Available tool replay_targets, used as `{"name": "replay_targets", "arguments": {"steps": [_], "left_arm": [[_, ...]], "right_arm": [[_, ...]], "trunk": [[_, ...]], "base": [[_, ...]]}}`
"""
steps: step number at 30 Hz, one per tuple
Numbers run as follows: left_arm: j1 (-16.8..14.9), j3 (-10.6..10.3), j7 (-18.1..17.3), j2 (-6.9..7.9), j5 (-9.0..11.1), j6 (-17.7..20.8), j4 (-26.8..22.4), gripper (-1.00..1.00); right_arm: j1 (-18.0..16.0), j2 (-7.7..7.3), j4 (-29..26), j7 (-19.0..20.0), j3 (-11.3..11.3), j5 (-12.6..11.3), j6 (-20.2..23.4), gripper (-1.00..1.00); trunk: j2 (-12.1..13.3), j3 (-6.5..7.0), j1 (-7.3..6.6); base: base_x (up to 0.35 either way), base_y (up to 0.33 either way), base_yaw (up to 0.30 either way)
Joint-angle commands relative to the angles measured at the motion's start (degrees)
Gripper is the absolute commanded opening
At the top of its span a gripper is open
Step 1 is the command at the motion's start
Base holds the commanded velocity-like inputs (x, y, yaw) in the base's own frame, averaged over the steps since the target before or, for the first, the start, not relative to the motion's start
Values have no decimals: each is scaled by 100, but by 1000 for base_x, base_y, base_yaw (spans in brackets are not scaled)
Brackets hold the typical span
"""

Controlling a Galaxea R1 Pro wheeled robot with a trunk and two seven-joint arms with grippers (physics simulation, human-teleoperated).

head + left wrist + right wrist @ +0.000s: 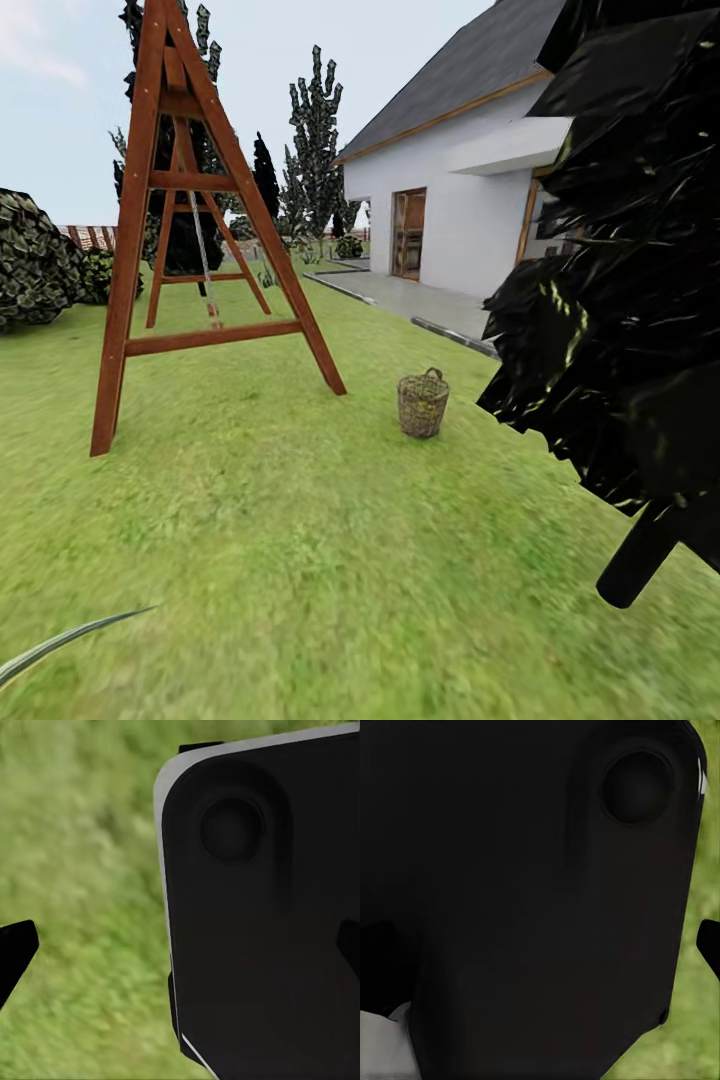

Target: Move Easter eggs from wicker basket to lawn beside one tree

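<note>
The wicker basket (423, 403) stands upright on the lawn (300, 520) a few metres ahead, slightly right of centre in the head view. Yellow shows through its weave, but I cannot make out single Easter eggs at this distance. In the left wrist view my left gripper (180, 949) is open, its dark fingertips (15, 949) far apart over blurred grass, with a dark robot panel (262, 907) between them. In the right wrist view my right gripper (540, 945) is open with nothing held, in front of a black panel (525, 885).
A red-brown wooden swing frame (190, 230) stands on the grass at left. A black-leaved tree (620, 250) with a dark trunk (640, 560) crowds the right. Behind lie a white house (450, 190), a paved path (410, 300), tall distant trees (316, 140), bushes (35, 260) and a fence (90, 236).
</note>
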Motion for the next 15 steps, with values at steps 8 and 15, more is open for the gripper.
{"name": "replay_targets", "arguments": {"steps": [8, 15], "left_arm": [[-2, -38, 23, 0, -11, -18, 4, 100], [-2, -38, 23, 0, -11, -18, 4, 100]], "right_arm": [[-1, 5, 2, 1, 7, 2, -26, 100], [-1, 44, -3, 1, 12, 7, -25, 100]], "trunk": [[-2, 6, 3], [-2, 18, 3]], "base": [[305, 194, -64], [304, 196, -91]]}}
